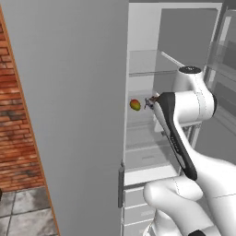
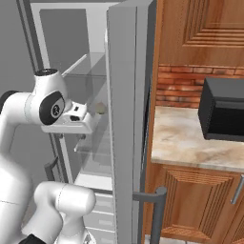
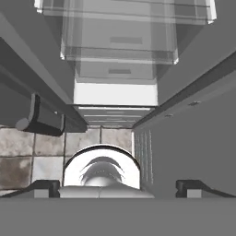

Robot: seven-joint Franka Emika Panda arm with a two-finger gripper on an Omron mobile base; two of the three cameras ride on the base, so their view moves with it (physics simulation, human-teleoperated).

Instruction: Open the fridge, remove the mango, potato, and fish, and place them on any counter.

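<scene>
Fridge [image 1: 138, 152]: open; white interior with glass shelves and drawers low down shows in both base views. A grey door [image 2: 126, 143] stands edge-on in the right base view, its bar handle [image 2: 155, 209] low on the edge.
Arm: reaches in front of the fridge compartment at mid-shelf height, wrist turned so the hand points downward.
Gripper [image 3: 118, 186]: jaws spread wide, nothing between them; the two dark fingertips [image 3: 44, 186] sit far apart at the bottom of the hand view.
Hand view: looks down past the stacked clear shelves to the white drawers and, lower, the tiled floor [image 3: 27, 156].
Mango [image 1: 135, 105]: red-orange with a green patch, on a middle shelf near the left side of the compartment, just beside the hand in the left base view; contact cannot be told.
Pale round object [image 2: 100, 108]: on the same shelf level in the right base view, seen through the glass; identity unclear.
Counter [image 2: 190, 140]: beige marbled top over wooden cabinets, right of the fridge; a black box appliance [image 2: 224, 114] sits on it.
Brick wall [image 1: 16, 124]: left of the fridge.
</scene>
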